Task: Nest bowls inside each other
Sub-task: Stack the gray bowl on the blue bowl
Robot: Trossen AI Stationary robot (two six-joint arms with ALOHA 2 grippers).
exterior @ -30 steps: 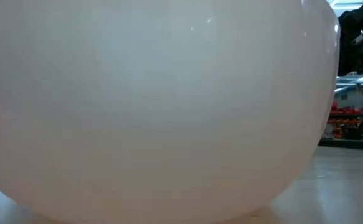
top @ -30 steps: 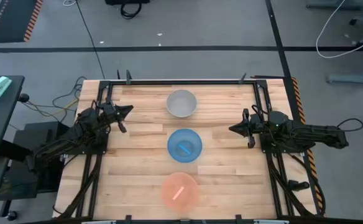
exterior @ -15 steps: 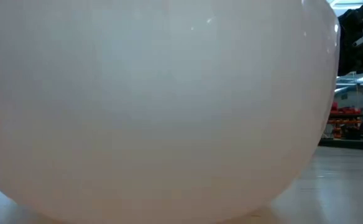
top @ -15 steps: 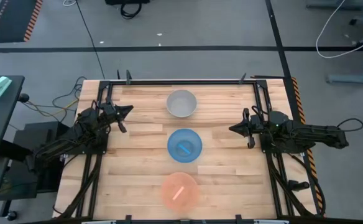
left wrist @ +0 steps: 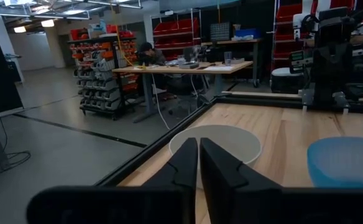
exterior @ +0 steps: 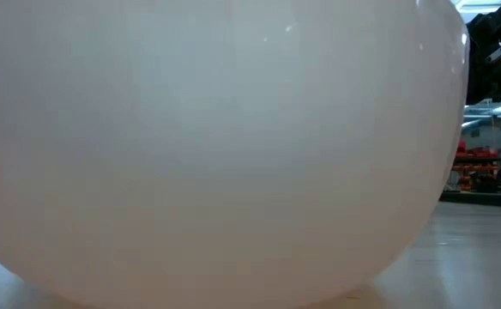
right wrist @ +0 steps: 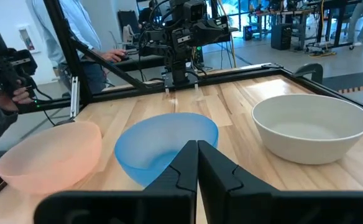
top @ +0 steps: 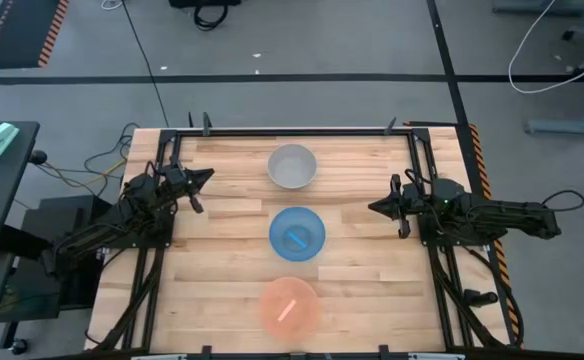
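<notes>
Three bowls stand upright on their bases in a row down the table's middle: the pale grey bowl [top: 292, 166] farthest, the bright blue bowl [top: 297, 233] in the centre, the salmon pink bowl [top: 290, 306] nearest. The pink bowl [exterior: 216, 146] fills the low view. My left gripper [top: 207, 178] hovers at the table's left side, shut, level with the gap between grey and blue. My right gripper [top: 374, 208] waits at the right side, shut, pointing at the blue bowl [right wrist: 166, 148]. The grey bowl [left wrist: 215, 144] lies ahead of my left gripper [left wrist: 198, 144].
A dark metal frame [top: 292, 130] runs round the table's edges. Bare wood lies between each gripper and the bowl row. Beyond the table stand workbenches and shelves, a seated person [left wrist: 149, 55] and a person's hand holding a device [right wrist: 7, 68].
</notes>
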